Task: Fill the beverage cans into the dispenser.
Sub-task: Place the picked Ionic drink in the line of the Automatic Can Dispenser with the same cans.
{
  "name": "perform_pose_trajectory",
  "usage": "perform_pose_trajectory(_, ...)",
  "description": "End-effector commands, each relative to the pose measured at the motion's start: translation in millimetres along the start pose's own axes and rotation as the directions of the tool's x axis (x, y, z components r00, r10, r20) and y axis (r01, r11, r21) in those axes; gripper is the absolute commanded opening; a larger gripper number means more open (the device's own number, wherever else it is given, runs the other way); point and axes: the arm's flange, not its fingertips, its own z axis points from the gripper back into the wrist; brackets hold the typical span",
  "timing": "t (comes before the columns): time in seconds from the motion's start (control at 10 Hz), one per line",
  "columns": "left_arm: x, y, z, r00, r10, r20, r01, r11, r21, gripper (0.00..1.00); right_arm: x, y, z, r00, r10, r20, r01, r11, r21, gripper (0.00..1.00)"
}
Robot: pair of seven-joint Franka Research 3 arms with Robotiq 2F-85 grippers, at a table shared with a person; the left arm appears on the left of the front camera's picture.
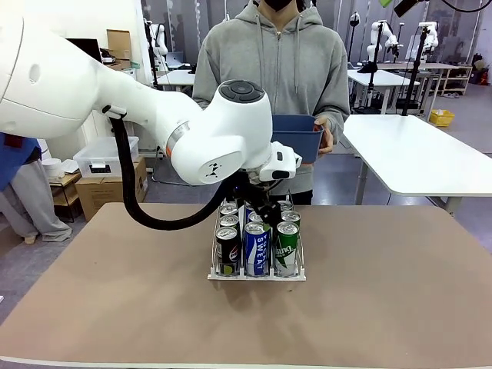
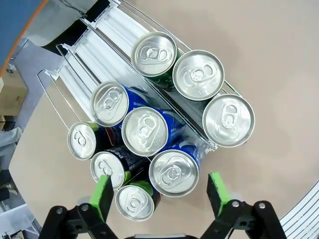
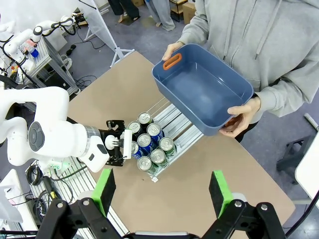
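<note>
The dispenser [image 1: 256,275] stands mid-table with several beverage cans in its three lanes: black [image 1: 227,250], blue [image 1: 257,250] and green [image 1: 287,247] at the front. My left gripper [image 1: 261,209] hangs open just above the front cans. In the left wrist view the silver can tops [image 2: 144,131] lie close under the left gripper [image 2: 159,194], whose green pads [image 2: 102,196] hold nothing. The rear of the dispenser's white lanes [image 2: 107,37] is bare. High above the table my right gripper [image 3: 162,191] is open, looking down on the dispenser [image 3: 172,115] and the cans [image 3: 151,149].
At the far edge a person holds a blue tub [image 1: 296,134] with both hands; the tub [image 3: 202,89] shows nothing inside. Brown tabletop [image 1: 384,292] spreads wide on both sides of the dispenser. White tables stand beyond, at the right.
</note>
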Motion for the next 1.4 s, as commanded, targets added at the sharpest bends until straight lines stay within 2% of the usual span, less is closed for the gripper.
perform_pose_trajectory(0.0, 1, 3, 0, 1.000, -0.003, -0.002, 0.003, 1.000, -0.010, 1.00, -3, 2, 0, 1.000, -0.011, 0.003, 0.011, 1.000, 0.010, 1.00)
perform_pose_trajectory(1.1, 0, 0, 0, 1.000, 0.000, 0.000, 0.000, 1.000, 0.000, 1.00, -3, 2, 0, 1.000, -0.011, 0.003, 0.011, 1.000, 0.010, 1.00)
perform_pose_trajectory(1.2, -3, -1, 10, 0.999, -0.031, 0.030, 0.034, 0.994, -0.106, 1.00, -3, 2, 0, 1.000, -0.011, 0.003, 0.011, 1.000, 0.010, 1.00)
perform_pose_trajectory(1.3, -5, 0, 17, 0.997, -0.052, 0.048, 0.059, 0.986, -0.153, 1.00, -3, 2, 0, 1.000, -0.011, 0.003, 0.011, 1.000, 0.010, 1.00)
